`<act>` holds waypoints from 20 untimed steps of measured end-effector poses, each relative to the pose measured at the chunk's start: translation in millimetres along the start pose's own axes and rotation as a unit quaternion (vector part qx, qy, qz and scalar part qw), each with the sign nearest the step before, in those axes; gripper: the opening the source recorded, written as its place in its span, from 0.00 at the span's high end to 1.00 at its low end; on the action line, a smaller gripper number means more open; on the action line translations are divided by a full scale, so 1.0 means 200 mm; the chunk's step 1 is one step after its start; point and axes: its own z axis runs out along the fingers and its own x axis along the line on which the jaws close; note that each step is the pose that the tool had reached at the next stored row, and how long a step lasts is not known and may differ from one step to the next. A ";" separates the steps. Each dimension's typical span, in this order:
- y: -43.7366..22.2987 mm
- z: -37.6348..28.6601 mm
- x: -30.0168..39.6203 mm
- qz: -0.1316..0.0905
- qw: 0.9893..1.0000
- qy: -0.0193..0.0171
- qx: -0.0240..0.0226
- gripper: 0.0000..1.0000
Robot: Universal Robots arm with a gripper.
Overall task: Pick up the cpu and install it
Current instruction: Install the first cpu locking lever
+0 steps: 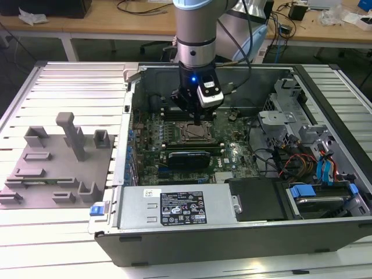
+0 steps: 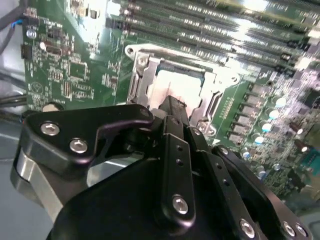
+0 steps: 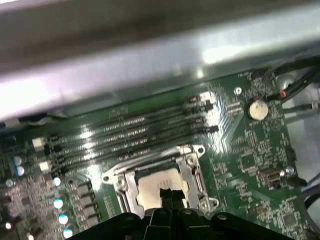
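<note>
Cpu (image 3: 152,185): lying within socket frame (image 3: 118,186), we judge; gripper (image 3: 170,193) drawn narrow, touching it; skewed pressure may damage both.

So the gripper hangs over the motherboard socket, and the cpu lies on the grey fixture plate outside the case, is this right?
Not fully. The gripper does hang over the socket, but the cpu is not on the grey fixture plate: the first wrist view shows it inside that socket, just under the gripper.
</note>
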 end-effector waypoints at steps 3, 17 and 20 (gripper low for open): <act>-0.015 0.001 -0.007 0.000 1.000 0.004 0.001 0.89; -0.006 0.006 -0.038 -0.039 0.999 0.034 0.006 0.89; -0.006 0.006 -0.038 -0.047 0.998 0.034 0.006 0.89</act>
